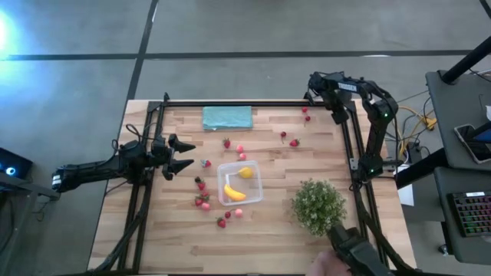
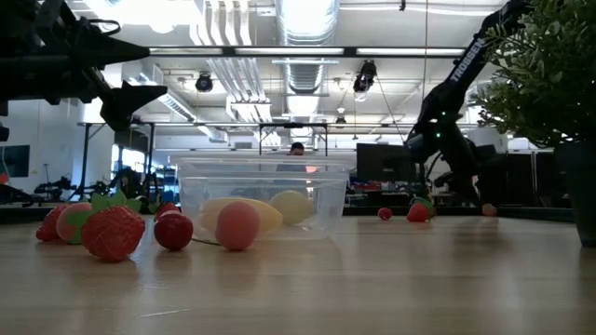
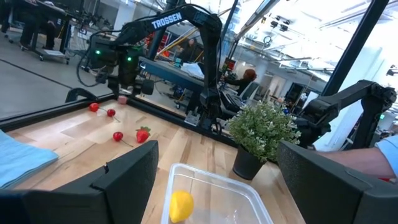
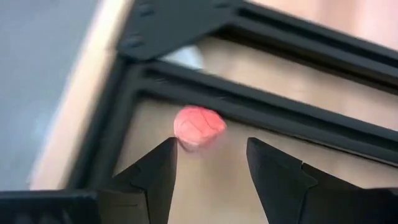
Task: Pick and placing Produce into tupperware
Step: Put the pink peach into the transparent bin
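Observation:
The clear tupperware [image 1: 240, 184] stands mid-table with a banana [image 1: 234, 192] and a lemon [image 1: 245, 172] inside. Red and pink strawberries lie around it, near its left side [image 1: 201, 201] and farther back [image 1: 294, 142]. My right gripper [image 4: 208, 146] is open at the far right corner, tilted down. A pink fruit [image 4: 198, 126] lies on the table just beyond its fingertips, beside the black frame rail [image 4: 261, 102]. Whether a fingertip touches it I cannot tell. My left gripper [image 1: 186, 156] waits open and level at the left, pointing toward the tupperware [image 3: 211, 193].
A teal cloth [image 1: 227, 117] lies at the far edge. A potted green plant [image 1: 318, 205] stands near the right front. Black frame rails [image 1: 353, 146] run along the table's sides. A person's sleeve [image 3: 385, 149] shows at the table's near right.

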Controlling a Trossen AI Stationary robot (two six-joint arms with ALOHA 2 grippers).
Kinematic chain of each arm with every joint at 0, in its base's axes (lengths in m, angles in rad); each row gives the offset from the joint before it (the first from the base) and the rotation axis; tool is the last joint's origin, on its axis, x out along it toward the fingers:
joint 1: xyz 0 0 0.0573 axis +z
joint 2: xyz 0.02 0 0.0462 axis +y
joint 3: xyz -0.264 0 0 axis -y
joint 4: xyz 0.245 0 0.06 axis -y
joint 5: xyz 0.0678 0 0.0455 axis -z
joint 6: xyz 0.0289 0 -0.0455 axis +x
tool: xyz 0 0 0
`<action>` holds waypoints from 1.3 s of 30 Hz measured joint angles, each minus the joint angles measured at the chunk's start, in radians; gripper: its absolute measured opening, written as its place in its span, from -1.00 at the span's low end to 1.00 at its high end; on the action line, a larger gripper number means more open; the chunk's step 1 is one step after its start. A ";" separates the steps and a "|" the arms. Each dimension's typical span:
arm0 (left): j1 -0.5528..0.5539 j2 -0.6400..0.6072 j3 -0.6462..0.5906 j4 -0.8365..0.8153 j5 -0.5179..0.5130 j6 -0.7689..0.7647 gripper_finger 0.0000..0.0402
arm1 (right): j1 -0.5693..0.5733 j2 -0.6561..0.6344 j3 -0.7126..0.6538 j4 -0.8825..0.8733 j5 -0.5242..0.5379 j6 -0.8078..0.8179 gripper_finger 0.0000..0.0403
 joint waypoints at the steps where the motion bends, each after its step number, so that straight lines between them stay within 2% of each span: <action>1: 0.000 0.001 0.000 0.000 0.000 0.000 0.56 | 0.003 0.000 -0.001 -0.029 0.000 0.036 -0.07; 3: 0.000 0.000 0.000 0.000 0.000 0.000 0.56 | 0.003 0.000 -0.004 -0.052 0.008 0.075 -0.07; 10: 0.000 0.001 0.000 -0.001 0.000 0.000 0.56 | 0.003 -0.001 -0.002 -0.016 0.026 0.051 -0.07; 17: 0.000 0.001 0.000 -0.001 0.000 0.000 0.56 | 0.016 -0.001 -0.021 0.018 -0.031 0.037 -0.07; 23: 0.000 0.000 0.000 -0.001 0.000 0.000 0.56 | 0.039 -0.001 -0.053 0.021 -0.042 0.097 -0.07; 39: 0.000 0.000 0.000 0.000 0.000 0.000 0.56 | 0.026 -0.001 -0.055 0.033 0.024 0.116 -0.22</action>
